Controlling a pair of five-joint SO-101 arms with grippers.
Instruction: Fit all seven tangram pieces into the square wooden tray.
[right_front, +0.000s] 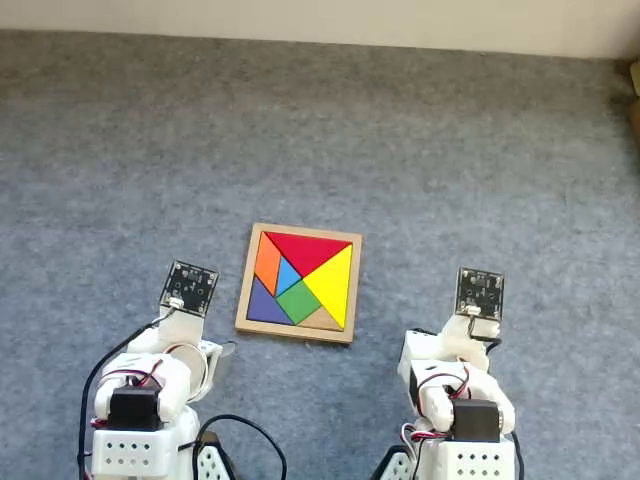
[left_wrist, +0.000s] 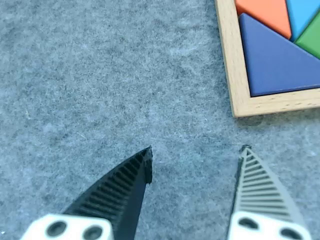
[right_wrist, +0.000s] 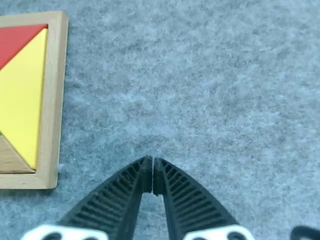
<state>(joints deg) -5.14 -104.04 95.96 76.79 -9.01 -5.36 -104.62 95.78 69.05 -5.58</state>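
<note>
Grey felt worktop (right_front: 450, 150) carrying wooden tray (right_front: 300, 333), tangram pieces (right_front: 335, 285) seemingly filling it. Left claw (left_wrist: 197, 148) hanging spread at tray's 8 o'clock, right claw (right_wrist: 152, 162) sitting pressed together at 4. Task looking finished; next move: only checking fit.

Grey felt surface (right_front: 450, 130) w/ pale wall (right_front: 300, 15) behind.

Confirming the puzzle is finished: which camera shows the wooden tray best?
The high view: the whole tray shows, with all seven pieces seated inside. The left wrist view catches one corner of it, and the right wrist view catches part of one side.
</note>
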